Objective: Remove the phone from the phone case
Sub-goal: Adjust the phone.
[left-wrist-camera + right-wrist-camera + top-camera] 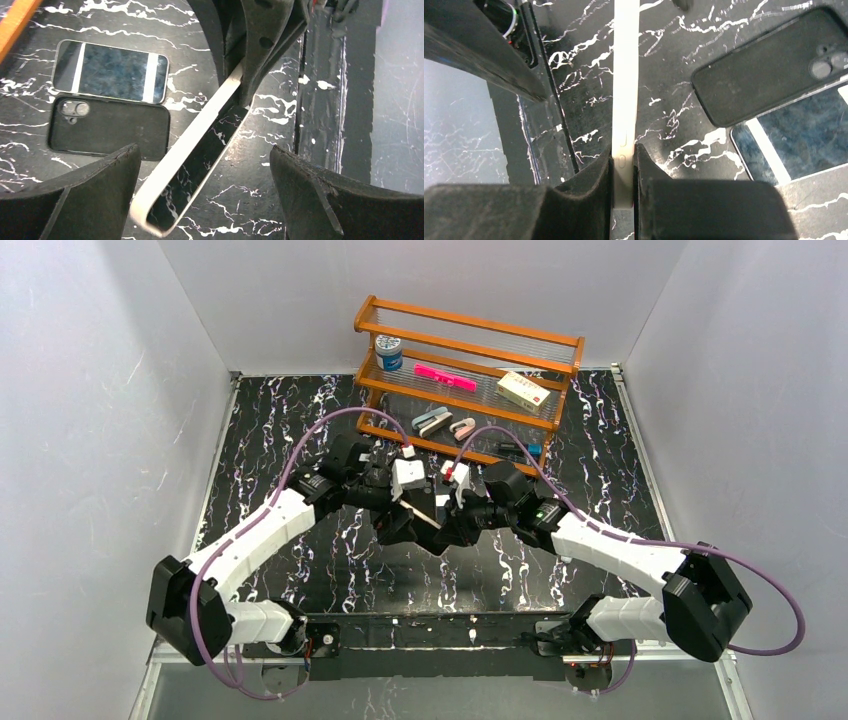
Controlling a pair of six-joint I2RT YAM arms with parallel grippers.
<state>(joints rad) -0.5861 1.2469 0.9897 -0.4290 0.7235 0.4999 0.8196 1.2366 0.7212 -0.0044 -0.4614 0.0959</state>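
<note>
right jaws clamped on white-edged slab (625,75); left jaws wide open, empty; black case (110,131) beside phone (110,71).

Two phones: one white-edged phone (625,100) and one screen-up phone (110,71). One black phone case (107,127). One wooden rack (470,320) at the desk's far edge holds one blue-lidded jar (388,352), one pink marker (445,377), one box (523,390), one dark pen (520,448), and two small staplers, a grey stapler (432,421) and a pink stapler (462,428). Two robot arms: left arm (262,535), right arm (615,552).
</note>
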